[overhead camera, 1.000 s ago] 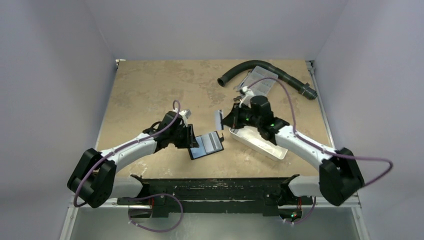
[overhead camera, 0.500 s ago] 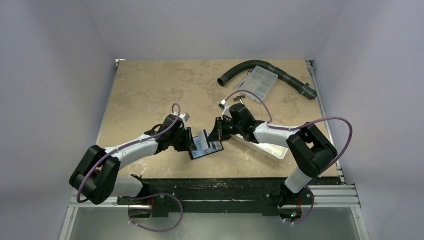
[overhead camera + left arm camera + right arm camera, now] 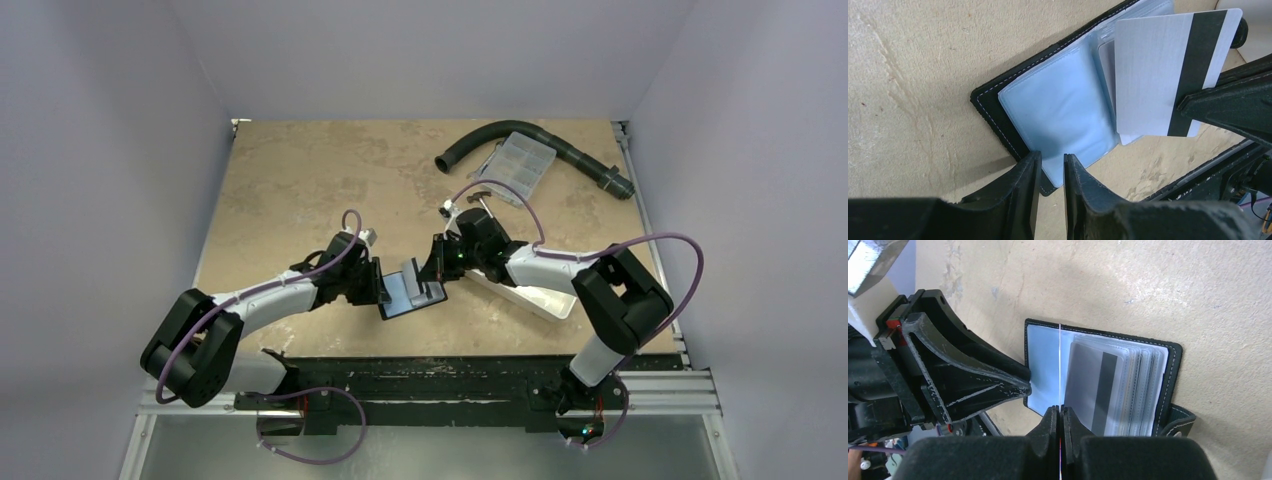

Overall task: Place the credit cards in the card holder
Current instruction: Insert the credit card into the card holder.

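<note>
The black card holder point(image 3: 408, 297) lies open on the table, its pale blue-grey sleeves point(image 3: 1063, 105) facing up. My left gripper point(image 3: 1052, 159) stands with only a narrow gap between its jaws. Its tips rest at the holder's left corner, and nothing is between them. My right gripper point(image 3: 1060, 410) is shut on a silver credit card with a black stripe point(image 3: 1168, 75). It holds the card on edge point(image 3: 1060, 365) over the sleeves near the fold. Another striped card point(image 3: 1095, 390) sits inside a sleeve. In the top view the left gripper point(image 3: 382, 283) and the right gripper point(image 3: 437, 268) flank the holder.
A white rectangular tray point(image 3: 530, 292) lies just right of the holder, under the right arm. A clear compartment box point(image 3: 520, 160) and a curved black hose point(image 3: 480, 140) lie at the back right. The holder's snap strap point(image 3: 1180, 422) sticks out on its right side.
My right gripper has swung left and down from beside the tray, carrying the card over the open holder. Little has changed in the last half second. The left gripper has stayed at the holder's left edge.
</note>
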You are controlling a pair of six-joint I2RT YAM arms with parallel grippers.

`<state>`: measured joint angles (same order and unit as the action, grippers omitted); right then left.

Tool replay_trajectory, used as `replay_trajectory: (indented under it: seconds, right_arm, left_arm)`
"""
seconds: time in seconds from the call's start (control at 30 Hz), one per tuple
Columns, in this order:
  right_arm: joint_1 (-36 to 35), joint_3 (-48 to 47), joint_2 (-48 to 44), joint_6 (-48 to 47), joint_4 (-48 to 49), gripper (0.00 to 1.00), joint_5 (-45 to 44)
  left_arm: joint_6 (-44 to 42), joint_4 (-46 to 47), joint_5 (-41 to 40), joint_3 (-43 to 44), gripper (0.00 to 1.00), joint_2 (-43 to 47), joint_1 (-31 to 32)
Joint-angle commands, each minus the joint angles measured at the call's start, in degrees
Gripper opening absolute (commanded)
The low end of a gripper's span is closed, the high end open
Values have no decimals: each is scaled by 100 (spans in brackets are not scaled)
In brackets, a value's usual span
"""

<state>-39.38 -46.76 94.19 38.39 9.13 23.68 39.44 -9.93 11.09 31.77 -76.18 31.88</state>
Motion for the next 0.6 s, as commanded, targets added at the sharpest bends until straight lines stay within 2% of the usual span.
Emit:
replay_trajectory:
  seconds: [0.0, 0.57]
  right_arm:
    - [-41, -193, 86, -126, -45, 0, -121]
    - [-250, -107, 202, 52, -133, 0, -200]
  left_arm:
    - [-11, 70, -134, -81, 27, 24, -43]
    - [41, 118, -59, -171, 26, 112, -43]
